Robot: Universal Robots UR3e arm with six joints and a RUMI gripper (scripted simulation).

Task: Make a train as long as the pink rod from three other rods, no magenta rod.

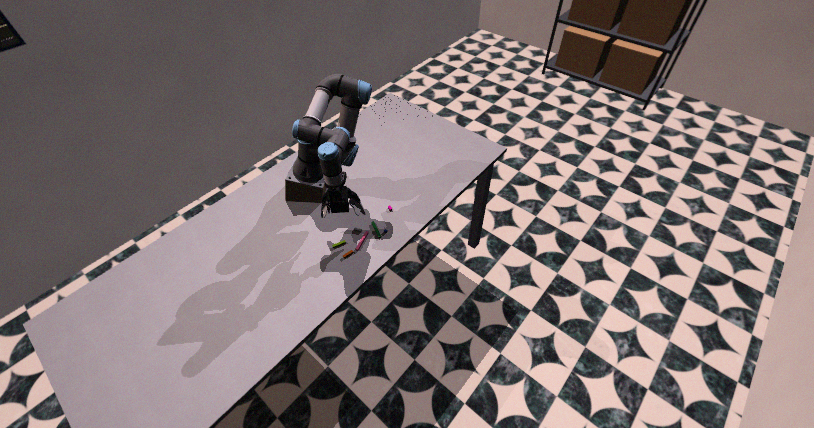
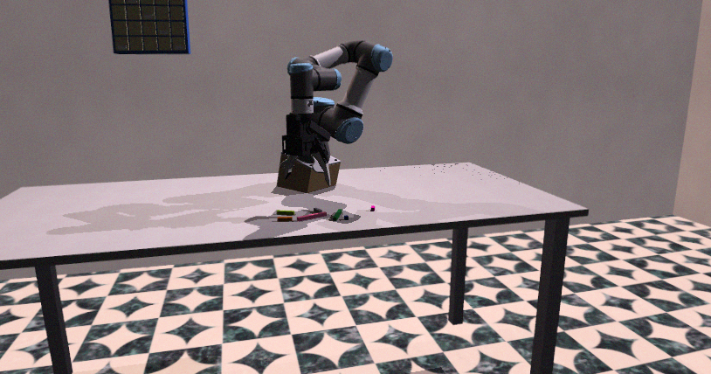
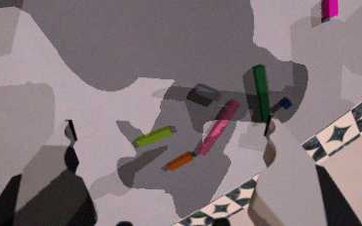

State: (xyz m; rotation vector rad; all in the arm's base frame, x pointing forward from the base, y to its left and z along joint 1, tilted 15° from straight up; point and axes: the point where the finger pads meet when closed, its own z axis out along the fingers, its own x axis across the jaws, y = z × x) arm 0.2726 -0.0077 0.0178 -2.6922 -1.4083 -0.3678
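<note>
7 rods lie on the table (image 1: 187,277) (image 2: 148,232) (image 3: 20,114); the pink rod (image 1: 362,241) (image 2: 311,216) (image 3: 218,127) is long, straight and slanted, between the lime (image 1: 339,244) (image 2: 285,212) (image 3: 154,136) and green (image 1: 375,229) (image 2: 337,214) (image 3: 261,93) rods; 1 end nears the short orange rod (image 1: 347,254) (image 2: 285,218) (image 3: 181,161); the gripper (image 1: 343,213) (image 2: 307,176) (image 3: 172,119) hangs above, jaws wide and holding 0 rods.

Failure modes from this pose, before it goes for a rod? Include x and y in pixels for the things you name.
The open fingers (image 1: 343,213) (image 2: 307,180) span the rod cluster, so a descent here might clip the green rod (image 1: 376,229) (image 2: 337,214) (image 3: 261,93), close to one fingertip in the wrist view.

Picking the orange rod (image 1: 347,254) (image 2: 285,218) (image 3: 181,161) may nudge the pink rod (image 1: 362,241) (image 2: 311,216) (image 3: 218,127), whose end is right beside it.

The grey rod (image 1: 356,230) (image 2: 317,210) (image 3: 203,94) sits in shadow and could be misjudged.
</note>
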